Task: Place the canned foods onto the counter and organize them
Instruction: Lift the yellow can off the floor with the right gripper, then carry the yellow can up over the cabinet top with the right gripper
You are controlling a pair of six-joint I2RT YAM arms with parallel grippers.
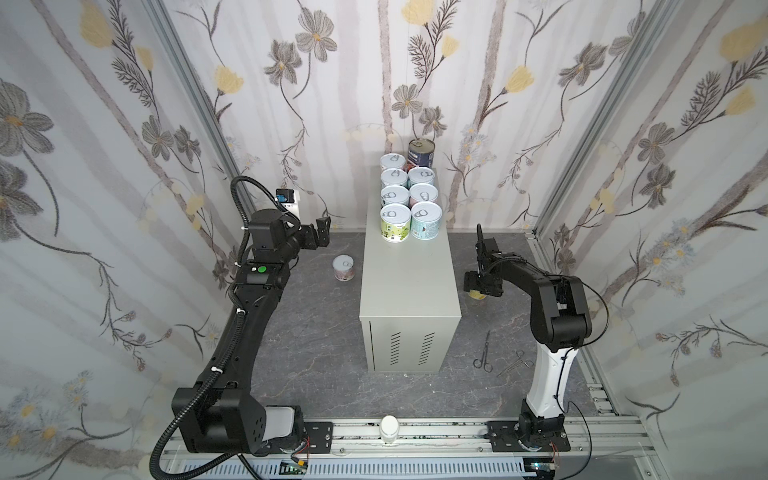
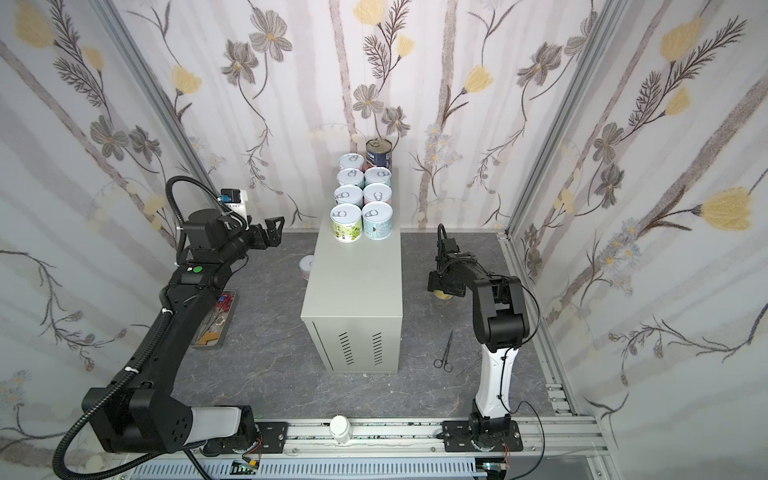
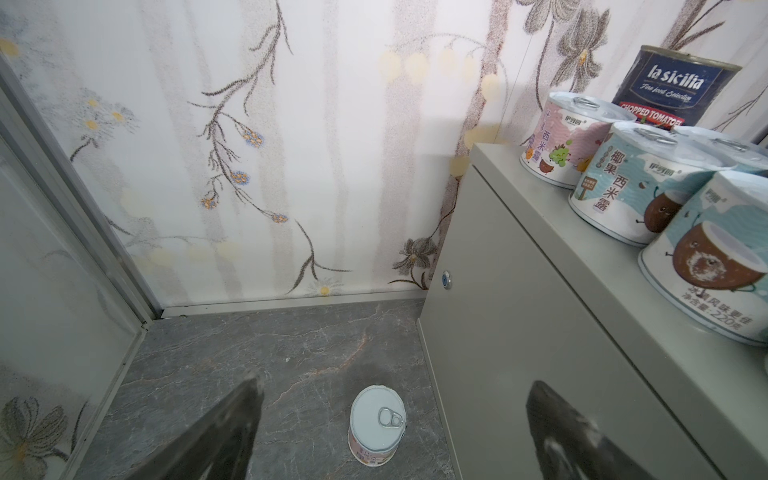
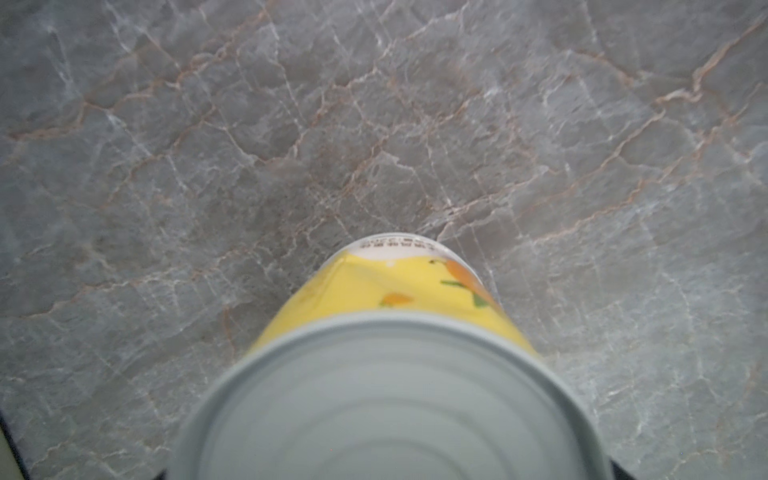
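STEP: likely picking yellow can point(image 4: 395, 286) off floor, by right edge of surface point(image 1: 407, 282) | RIGHT TOOL point(image 1: 478, 291): directly over can, grip cannot tell | LEFT TOOL point(image 1: 323, 232): wide open, empty, near pink can point(image 1: 343, 268) on floor by left edge | ADVICE: clamp mid-body, lift straight, set down squarely in front of eight cans point(image 1: 423, 193) at far end.

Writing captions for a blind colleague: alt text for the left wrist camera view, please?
A small can with a white pull-tab lid stands upright on the dark marbled floor, framed by the open left end effector. Beside it rises a grey counter holding pastel cans and a taller dark blue one.
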